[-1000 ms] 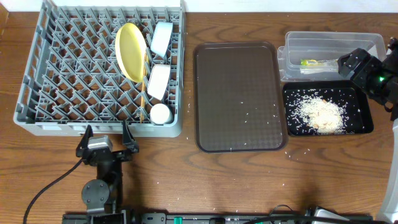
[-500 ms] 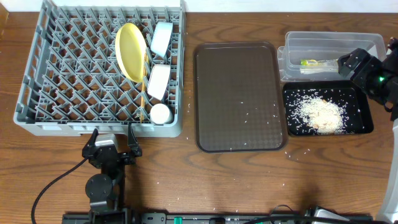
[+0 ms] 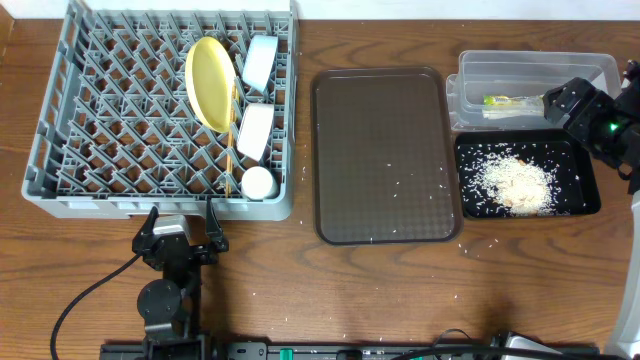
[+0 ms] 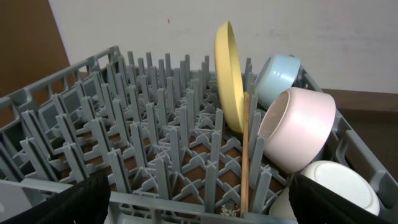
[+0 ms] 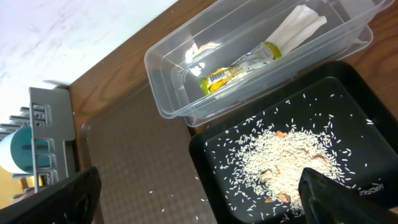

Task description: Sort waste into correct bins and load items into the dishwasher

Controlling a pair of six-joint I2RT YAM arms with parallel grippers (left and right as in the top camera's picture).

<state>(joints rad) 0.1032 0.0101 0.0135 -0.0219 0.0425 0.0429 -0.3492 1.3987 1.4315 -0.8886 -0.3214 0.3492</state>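
My left gripper (image 3: 182, 213) hung spread and empty at six o'clock of the grey dish rack (image 3: 100, 150), which held the yellow plate (image 3: 208, 82). My right gripper (image 3: 556, 102), also spread and empty, hovered at three o'clock of the clear tub (image 3: 535, 65), which held the wrapper (image 3: 500, 100).

**Rack loaded, waste sorted**

The grey rack (image 3: 60, 195) carries every dish along its right side. The yellow plate (image 3: 208, 82) stands on edge, and the blue bowl (image 3: 260, 62) lies on its side at the far end. The white bowl (image 3: 256, 131) is tipped sideways nearer, with the cup (image 3: 259, 182) at the near corner. The chopsticks (image 3: 229, 165) run between pegs beside the plate. The clear tub (image 3: 590, 68) holds the yellow-green wrapper (image 3: 500, 101) and white paper (image 5: 303, 20). The black tray (image 3: 588, 200) touches the tub's near side and holds heaped rice (image 3: 515, 183).
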